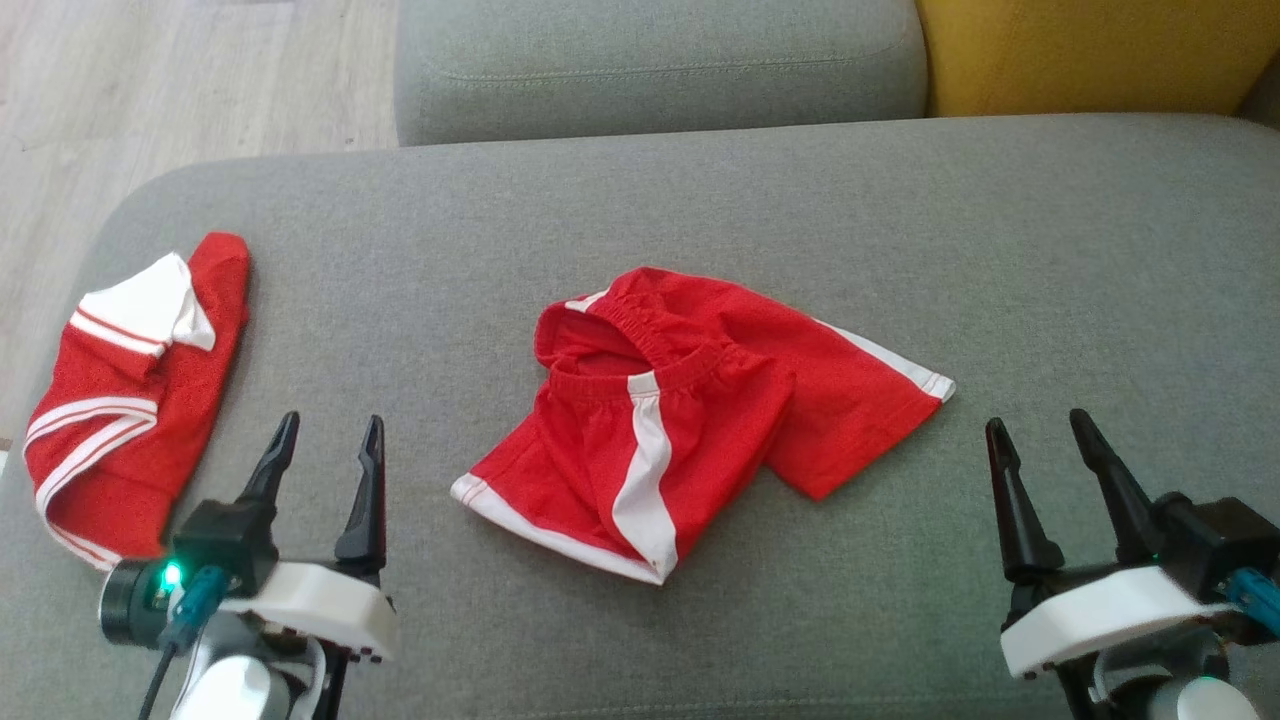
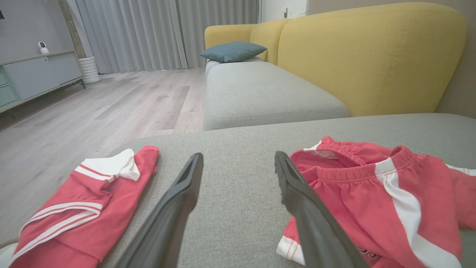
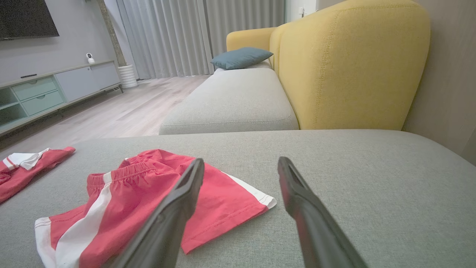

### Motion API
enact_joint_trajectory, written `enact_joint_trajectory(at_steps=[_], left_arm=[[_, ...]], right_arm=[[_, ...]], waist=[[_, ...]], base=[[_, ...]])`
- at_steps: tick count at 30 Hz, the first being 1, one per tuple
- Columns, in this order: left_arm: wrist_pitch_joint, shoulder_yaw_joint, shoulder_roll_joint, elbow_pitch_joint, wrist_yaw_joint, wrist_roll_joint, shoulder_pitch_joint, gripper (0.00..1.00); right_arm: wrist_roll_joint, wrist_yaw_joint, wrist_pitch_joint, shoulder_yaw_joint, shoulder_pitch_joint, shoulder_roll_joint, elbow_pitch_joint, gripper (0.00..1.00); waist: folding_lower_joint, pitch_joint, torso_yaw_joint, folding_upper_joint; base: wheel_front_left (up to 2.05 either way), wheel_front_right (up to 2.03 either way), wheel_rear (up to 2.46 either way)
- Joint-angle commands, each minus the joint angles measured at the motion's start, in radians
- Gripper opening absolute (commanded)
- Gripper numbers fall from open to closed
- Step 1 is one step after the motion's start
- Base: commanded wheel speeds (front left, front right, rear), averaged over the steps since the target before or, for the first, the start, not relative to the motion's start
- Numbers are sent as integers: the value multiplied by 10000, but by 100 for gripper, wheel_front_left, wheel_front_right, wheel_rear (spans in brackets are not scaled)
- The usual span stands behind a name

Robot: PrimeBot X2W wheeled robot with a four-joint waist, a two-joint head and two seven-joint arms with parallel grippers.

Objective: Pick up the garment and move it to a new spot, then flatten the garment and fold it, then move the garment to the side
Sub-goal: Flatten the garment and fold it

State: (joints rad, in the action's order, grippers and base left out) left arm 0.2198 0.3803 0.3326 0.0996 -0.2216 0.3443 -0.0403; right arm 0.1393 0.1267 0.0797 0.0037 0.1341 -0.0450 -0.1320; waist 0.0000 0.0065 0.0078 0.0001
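Observation:
The garment (image 1: 690, 410) is a pair of red shorts with white side stripes, lying crumpled in the middle of the grey cushion (image 1: 700, 200). It also shows in the left wrist view (image 2: 375, 193) and the right wrist view (image 3: 148, 201). My left gripper (image 1: 328, 432) hovers open at the lower left, a short way left of the shorts, nothing between its fingers (image 2: 186, 186). At the lower right my right gripper (image 1: 1040, 425) is open and empty too, just right of the shorts' leg hem.
A second red garment with white stripes and collar (image 1: 130, 390) lies at the cushion's left edge, left of my left gripper. Beyond are another grey seat (image 1: 660, 60), a yellow backrest (image 1: 1090, 50) and wooden floor (image 1: 150, 90) on the left.

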Motion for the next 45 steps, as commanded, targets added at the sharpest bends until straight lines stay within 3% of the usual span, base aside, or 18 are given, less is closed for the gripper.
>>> enact_joint_trajectory(at_steps=[1,12,17,21,33,43,44,45], left_arm=[[-22,-349,281,-303,-88,-24,-356,100],[-16,-262,321,-322,-142,-46,-437,100],[-90,48,281,-385,38,-202,-799,100],[-401,620,87,-346,513,-356,-1550,100],[-2524,2727,-949,1213,2656,-581,-4533,100],[-3660,3260,-917,2785,2985,-859,-5543,100],[-3823,3272,-952,2868,3024,-762,-5575,85],[-3927,3291,-984,2897,3060,-688,-5610,25]], right_arm=[[15,40,37,251,-310,-53,-370,100],[21,40,55,273,-357,-53,-399,100],[21,40,44,282,-428,-53,-444,100],[9,40,29,371,-590,-53,-470,100],[72,40,-89,722,-1241,-53,-255,100],[273,40,-342,735,-1394,-53,70,100],[294,40,-366,726,-1398,-53,96,100],[311,40,-387,724,-1404,-53,118,100]], waist=[[0,4,0,-1],[0,95,-16,-1],[0,344,-26,-1],[0,685,-103,-1],[0,1695,-926,-1],[0,1930,-1511,-1],[0,1937,-1537,-1],[0,1944,-1561,-1]], base=[[0,0,0],[0,0,0],[0,0,0],[0,0,0],[0,0,0],[0,0,0],[0,0,0],[0,0,0]])
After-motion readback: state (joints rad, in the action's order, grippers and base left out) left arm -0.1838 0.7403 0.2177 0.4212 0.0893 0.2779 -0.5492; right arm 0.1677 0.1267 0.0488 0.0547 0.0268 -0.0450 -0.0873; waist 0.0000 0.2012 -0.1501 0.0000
